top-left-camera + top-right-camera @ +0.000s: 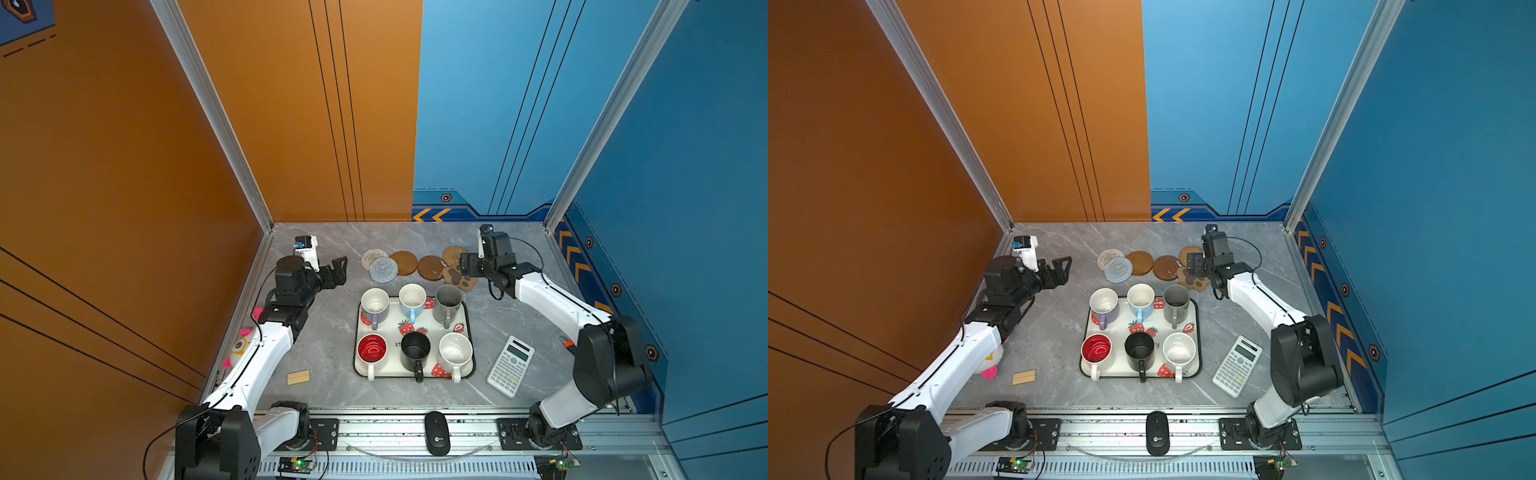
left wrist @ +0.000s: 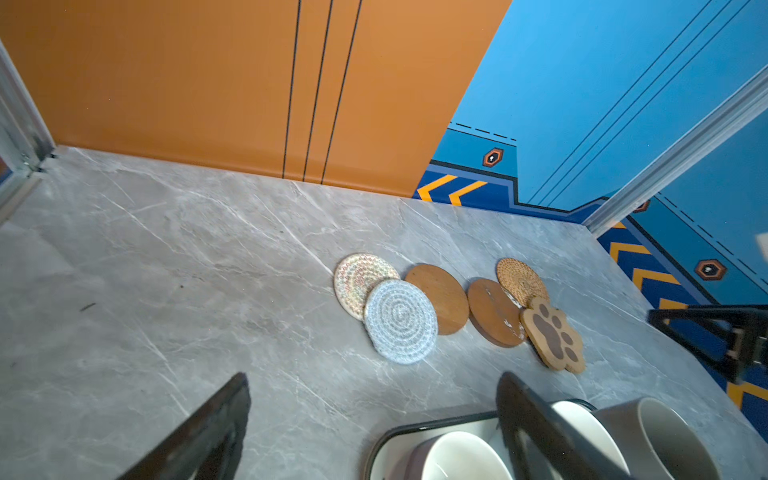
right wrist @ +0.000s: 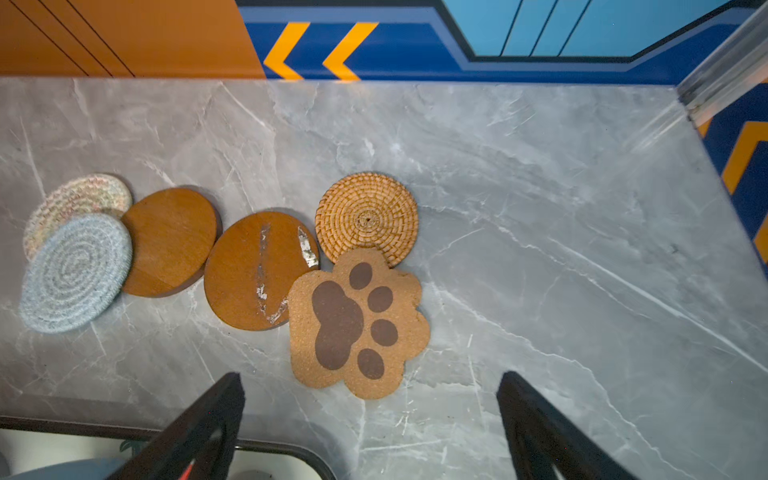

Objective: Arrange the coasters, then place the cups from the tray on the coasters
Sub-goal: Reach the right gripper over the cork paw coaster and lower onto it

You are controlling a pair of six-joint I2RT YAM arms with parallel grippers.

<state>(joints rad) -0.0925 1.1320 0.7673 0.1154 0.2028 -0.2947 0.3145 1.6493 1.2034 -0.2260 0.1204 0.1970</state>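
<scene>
My left pincer stands apart and empty above the grey marble-pattern table. My right pincer stands apart and empty near the brown paw-shaped cork coaster. Six flat coasters lie clustered, some overlapping, beyond the cream strawberry-print tray. All six handled mugs stand on it.
</scene>
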